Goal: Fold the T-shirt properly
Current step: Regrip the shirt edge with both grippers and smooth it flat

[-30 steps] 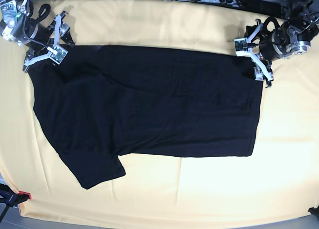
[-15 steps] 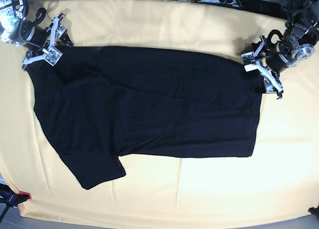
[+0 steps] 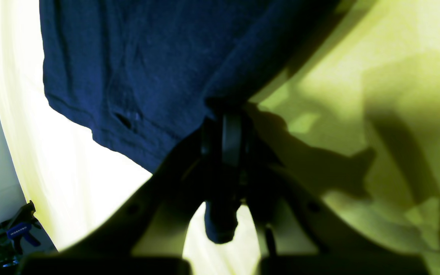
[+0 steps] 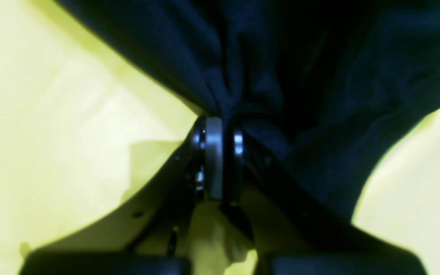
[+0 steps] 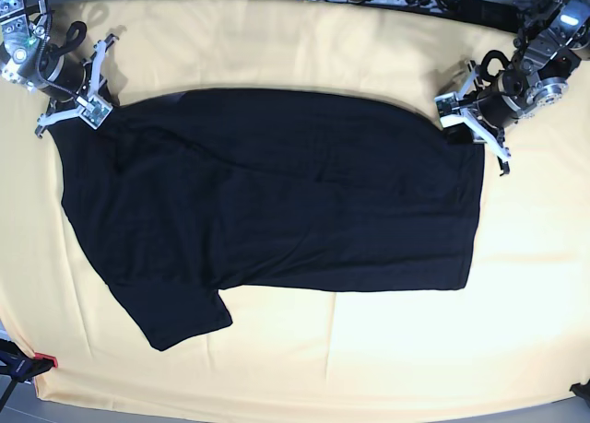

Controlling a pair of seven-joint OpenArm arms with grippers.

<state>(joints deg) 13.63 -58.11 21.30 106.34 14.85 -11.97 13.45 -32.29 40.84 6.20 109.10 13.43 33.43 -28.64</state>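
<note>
i have the t-shirt (image 5: 277,193) spread flat on the yellow-covered tabletop (image 5: 304,45). left tool (image 5: 468,126) and right tool (image 5: 81,110) are both pinched shut on its far corners. it's soft, light cloth that will sag, so i'd grip hems.

A pale yellow cloth (image 5: 295,368) covers the desk. The black T-shirt (image 5: 277,193) lies spread on it, plain side up, one sleeve (image 5: 175,317) reaching toward the near edge. A red clamp (image 5: 44,360) sits at the cloth's near corner.
</note>
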